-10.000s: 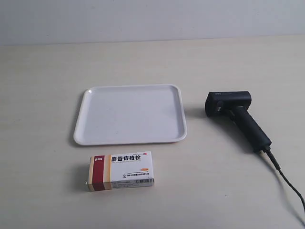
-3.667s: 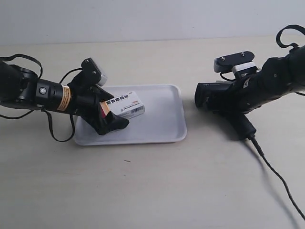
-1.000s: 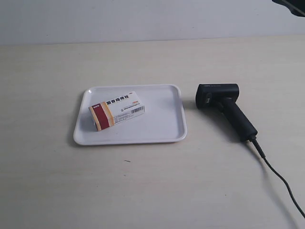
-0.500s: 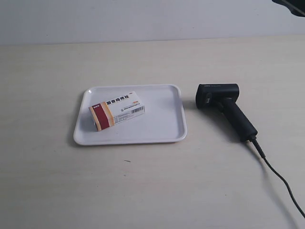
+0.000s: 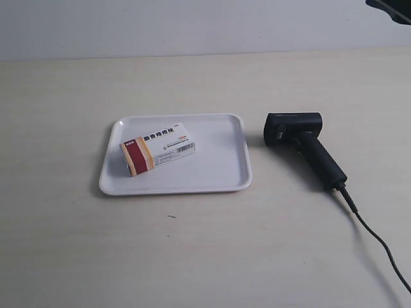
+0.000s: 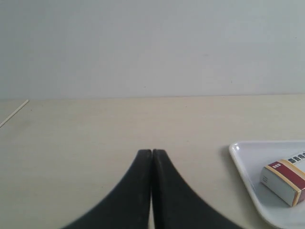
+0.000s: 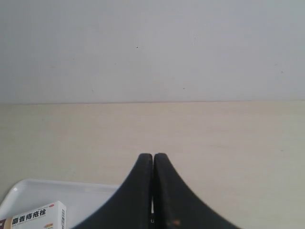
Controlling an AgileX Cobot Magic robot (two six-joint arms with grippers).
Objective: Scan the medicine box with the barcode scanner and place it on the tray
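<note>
The medicine box (image 5: 157,149) lies flat inside the white tray (image 5: 218,173), toward the tray's 9 o'clock side, turned at a slight angle with its red and tan band at the 8 o'clock end. Nothing holds it.

The barcode scanner (image 5: 304,145) rests on the table (image 5: 192,256) just beside the tray, at the tray's 3 o'clock, apart from its rim. Its boxy head points toward the tray, the handle slants toward 5 o'clock, and a thin black cable (image 5: 376,240) trails on toward 5 o'clock.

In the left wrist view the left gripper (image 6: 152,153) has its two black fingers pressed together with nothing between them; box (image 6: 286,180) and tray (image 6: 240,164) lie off to one side. The right gripper (image 7: 153,156) is likewise closed and empty above the table, with the tray's corner (image 7: 19,188) and the box (image 7: 35,217) nearby.
</note>
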